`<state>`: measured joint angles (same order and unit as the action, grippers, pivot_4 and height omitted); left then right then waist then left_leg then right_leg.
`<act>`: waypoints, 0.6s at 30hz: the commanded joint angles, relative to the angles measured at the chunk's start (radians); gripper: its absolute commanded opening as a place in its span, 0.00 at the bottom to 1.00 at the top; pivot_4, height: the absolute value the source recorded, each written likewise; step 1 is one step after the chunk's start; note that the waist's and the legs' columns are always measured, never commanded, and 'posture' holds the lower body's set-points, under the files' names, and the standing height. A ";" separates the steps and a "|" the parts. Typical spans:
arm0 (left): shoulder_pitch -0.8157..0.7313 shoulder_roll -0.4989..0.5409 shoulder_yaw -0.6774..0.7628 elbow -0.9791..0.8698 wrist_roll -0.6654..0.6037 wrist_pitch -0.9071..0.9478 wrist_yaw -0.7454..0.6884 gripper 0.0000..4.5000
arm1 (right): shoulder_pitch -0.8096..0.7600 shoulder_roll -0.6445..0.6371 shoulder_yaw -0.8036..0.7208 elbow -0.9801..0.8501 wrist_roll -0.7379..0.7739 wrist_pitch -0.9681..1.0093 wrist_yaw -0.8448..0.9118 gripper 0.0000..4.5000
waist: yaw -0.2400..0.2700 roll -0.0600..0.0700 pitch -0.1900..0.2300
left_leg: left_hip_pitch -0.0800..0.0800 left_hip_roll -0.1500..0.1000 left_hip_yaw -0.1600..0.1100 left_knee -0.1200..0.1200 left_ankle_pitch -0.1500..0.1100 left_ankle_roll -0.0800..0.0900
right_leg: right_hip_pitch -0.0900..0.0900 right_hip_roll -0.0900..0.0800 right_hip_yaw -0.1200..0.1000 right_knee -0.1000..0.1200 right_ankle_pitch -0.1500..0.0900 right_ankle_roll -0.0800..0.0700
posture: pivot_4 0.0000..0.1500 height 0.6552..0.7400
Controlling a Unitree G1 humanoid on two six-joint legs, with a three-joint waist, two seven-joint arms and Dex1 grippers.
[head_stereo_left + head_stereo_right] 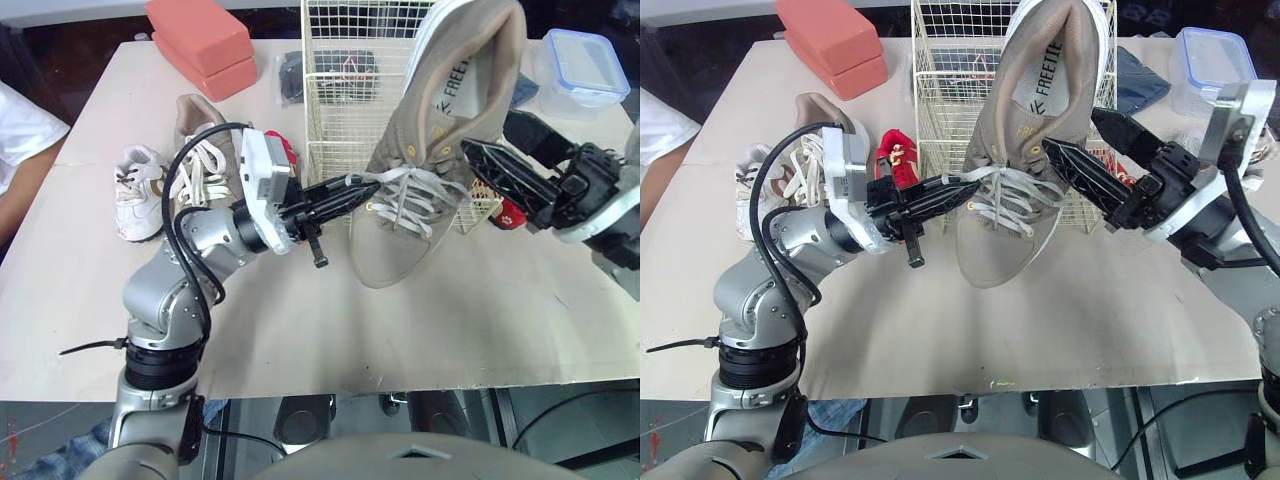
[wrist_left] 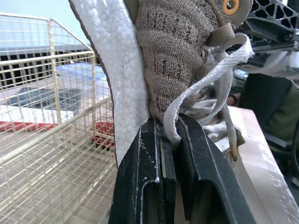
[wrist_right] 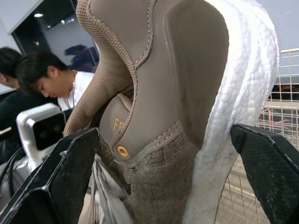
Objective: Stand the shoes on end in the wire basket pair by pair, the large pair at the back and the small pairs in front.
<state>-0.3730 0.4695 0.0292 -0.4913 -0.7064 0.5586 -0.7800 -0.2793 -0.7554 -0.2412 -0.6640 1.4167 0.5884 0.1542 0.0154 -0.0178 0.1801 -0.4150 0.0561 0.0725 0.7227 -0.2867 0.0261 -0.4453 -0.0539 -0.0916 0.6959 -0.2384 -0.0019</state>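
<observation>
1. Left eye view: one large taupe shoe [image 1: 440, 130] hangs toe-down over the bench [image 1: 450, 330], by the near side of the wire basket [image 1: 345, 120]. A second taupe shoe [image 1: 200, 150] and one small white shoe [image 1: 135, 190] lie to the basket's left. Two coral blocks [image 1: 200, 45] are stacked behind. One lidded plastic box [image 1: 585, 65] stands to the right, its contents unclear.
2. Right eye view: one small red shoe [image 1: 895, 150] lies just beside the basket's left wall.
3. Left wrist view: the left tool [image 2: 170, 154] is pressed together on a white lace [image 2: 205, 84].
4. Right wrist view: the right tool [image 3: 163, 135], spread wide, clamps the hanging shoe between upper and sole.
</observation>
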 commanded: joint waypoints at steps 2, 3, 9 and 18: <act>0.004 -0.008 -0.009 -0.064 0.009 -0.065 -0.013 0.00 | -0.038 0.037 0.045 -0.002 -0.047 0.012 -0.043 0.88 | 0.000 0.000 0.000 | 0.000 0.000 0.000 0.000 0.000 0.000 | 0.000 0.000 0.000 0.000 0.000 0.000 | 1.00 0.36; 0.007 -0.008 -0.007 -0.064 0.006 -0.067 -0.017 0.00 | -0.040 0.044 0.048 0.002 -0.058 0.011 -0.045 0.80 | 0.000 0.000 0.000 | 0.000 0.000 0.000 0.000 0.000 0.000 | 0.000 0.000 0.000 0.000 0.000 0.000 | 1.00 0.36; 0.024 0.000 0.020 -0.065 -0.052 -0.045 -0.039 0.00 | -0.041 0.061 0.045 0.017 -0.101 0.013 -0.037 0.25 | 0.000 0.000 0.000 | -0.001 0.000 0.000 0.000 0.000 0.000 | 0.000 0.000 0.000 0.000 0.000 0.000 | 1.00 0.36; -0.004 0.025 0.068 -0.032 -0.219 0.058 -0.048 0.00 | -0.087 0.110 -0.014 0.016 -0.008 -0.017 -0.057 0.01 | -0.001 0.000 0.000 | 0.000 0.000 0.000 0.000 0.000 0.000 | -0.001 0.000 0.000 0.000 0.000 0.000 | 1.00 0.36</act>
<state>-0.3485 0.4867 0.0716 -0.4899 -0.8412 0.6055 -0.8015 -0.3342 -0.6489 -0.2097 -0.6174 1.3503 0.6000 0.0981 0.0146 -0.0178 0.1801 -0.4156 0.0565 0.0724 0.7227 -0.2868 0.0264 -0.4461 -0.0534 -0.0917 0.6960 -0.2384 -0.0019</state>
